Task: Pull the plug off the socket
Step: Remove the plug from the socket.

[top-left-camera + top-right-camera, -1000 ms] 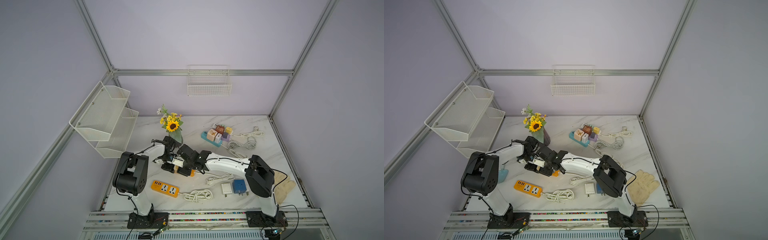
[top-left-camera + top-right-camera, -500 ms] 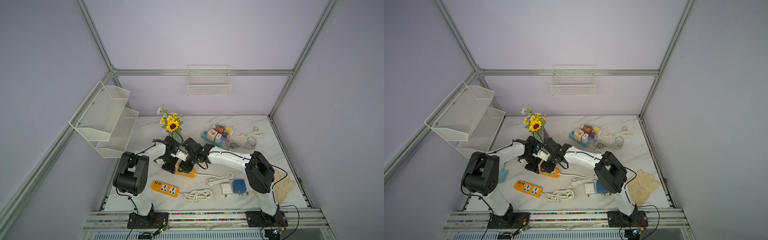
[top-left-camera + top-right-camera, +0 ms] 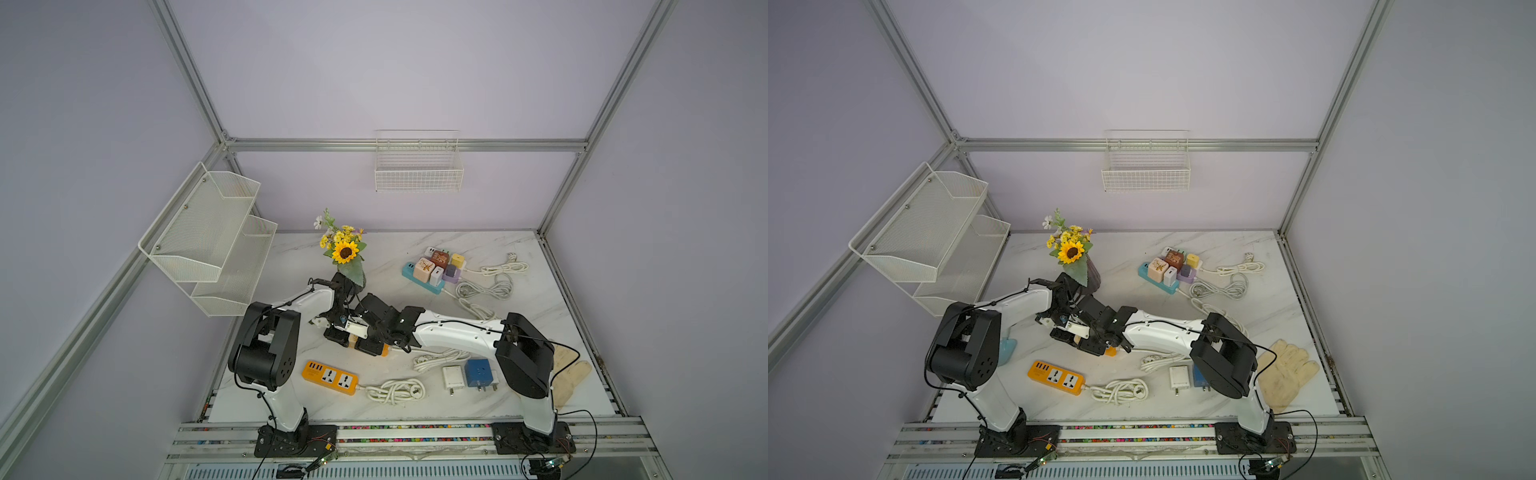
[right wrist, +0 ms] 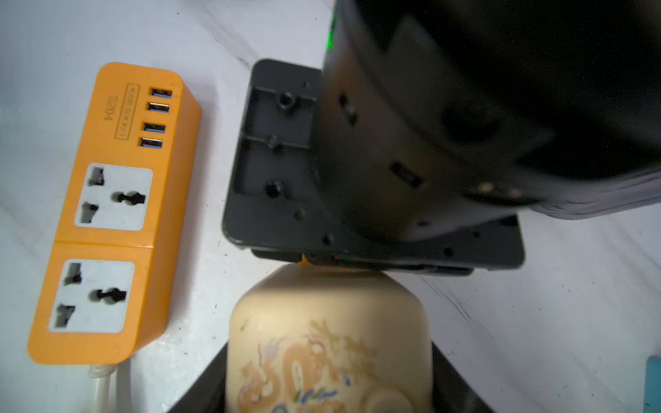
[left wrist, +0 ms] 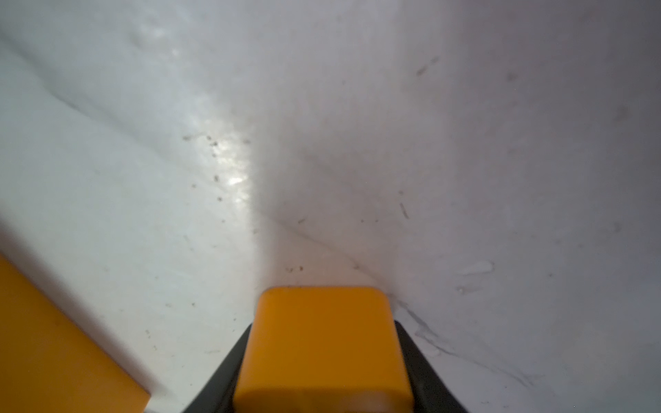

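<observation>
With the left tool [image 3: 337, 335] clenched on the orange socket [image 5: 322, 339] and the right tool [image 3: 369, 345] grasping the beige plug [image 4: 329, 332] near the sunflower vase [image 3: 1094, 277], on its robot side, we judge the plug light, rigid and glossy, best held squarely on its flat sides.

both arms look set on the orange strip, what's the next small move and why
Probably draw the right gripper straight back: its jaws clamp the beige dragon-print plug, while the left gripper pins the orange power strip.
</observation>
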Tool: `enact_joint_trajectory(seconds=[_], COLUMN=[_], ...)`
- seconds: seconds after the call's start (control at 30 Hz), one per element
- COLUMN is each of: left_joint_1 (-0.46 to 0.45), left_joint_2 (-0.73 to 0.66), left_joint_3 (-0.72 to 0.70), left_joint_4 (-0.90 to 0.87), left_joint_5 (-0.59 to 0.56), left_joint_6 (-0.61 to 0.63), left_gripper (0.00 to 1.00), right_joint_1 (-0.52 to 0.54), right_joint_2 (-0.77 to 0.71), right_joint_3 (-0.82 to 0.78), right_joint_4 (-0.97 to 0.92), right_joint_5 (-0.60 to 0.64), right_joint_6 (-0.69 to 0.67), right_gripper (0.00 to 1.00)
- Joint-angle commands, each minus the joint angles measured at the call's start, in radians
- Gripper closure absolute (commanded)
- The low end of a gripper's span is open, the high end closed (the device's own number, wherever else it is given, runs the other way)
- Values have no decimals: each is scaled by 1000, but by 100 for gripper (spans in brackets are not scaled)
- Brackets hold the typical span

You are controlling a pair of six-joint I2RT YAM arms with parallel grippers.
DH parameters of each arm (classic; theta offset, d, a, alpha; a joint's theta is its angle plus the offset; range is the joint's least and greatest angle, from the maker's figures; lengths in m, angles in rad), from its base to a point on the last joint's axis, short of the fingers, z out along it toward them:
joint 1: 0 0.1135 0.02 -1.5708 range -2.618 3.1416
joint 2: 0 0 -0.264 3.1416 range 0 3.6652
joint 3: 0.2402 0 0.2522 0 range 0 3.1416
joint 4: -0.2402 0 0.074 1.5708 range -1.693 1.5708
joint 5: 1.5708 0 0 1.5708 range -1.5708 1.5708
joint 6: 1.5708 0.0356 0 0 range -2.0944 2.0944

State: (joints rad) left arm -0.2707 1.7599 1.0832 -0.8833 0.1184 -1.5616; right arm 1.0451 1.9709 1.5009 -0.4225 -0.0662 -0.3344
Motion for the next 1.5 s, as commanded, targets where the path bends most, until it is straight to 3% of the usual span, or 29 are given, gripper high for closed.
enact_joint_trajectory(seconds=[0.0,0.1,0.2,0.33,0.43,0.5,0.67,0.77,0.87,1.03,1.33,1.47], left_joint_1=[10,9,10,8,8,9,33,45,52,65,67,67], left_joint_2=[44,43,45,50,49,44,2,-12,-16,-5,-8,-25], left_joint_3=[-6,-4,-2,1,-2,-6,-54,-46,-55,-69,-71,-67], left_joint_4=[43,45,47,52,60,71,177,181,187,207,238,183], left_joint_5=[-261,-263,-263,-261,-261,-256,-202,-181,-141,-82,40,30], left_joint_6=[44,48,51,53,53,51,68,82,64,52,8,7], left_gripper=[100,100,100,100,100,100,100,48,38,36,42,77], right_joint_1=[-26,-75,-99,-103,-99,-91,-92,-92,-92,-91,-68,-53], right_joint_2=[-96,-101,-98,-81,-74,-94,-130,-128,-120,-111,-91,-82], right_joint_3=[113,104,110,134,141,106,-8,-59,-80,-76,-94,-115], right_joint_4=[68,86,77,45,25,59,140,180,215,214,207,244], right_joint_5=[-217,-361,-420,-388,-275,-198,-163,-176,-166,-164,-114,-58], right_joint_6=[80,195,246,242,211,176,107,94,94,83,37,15], right_gripper=[76,77,77,77,79,78,76,77,78,79,79,79])
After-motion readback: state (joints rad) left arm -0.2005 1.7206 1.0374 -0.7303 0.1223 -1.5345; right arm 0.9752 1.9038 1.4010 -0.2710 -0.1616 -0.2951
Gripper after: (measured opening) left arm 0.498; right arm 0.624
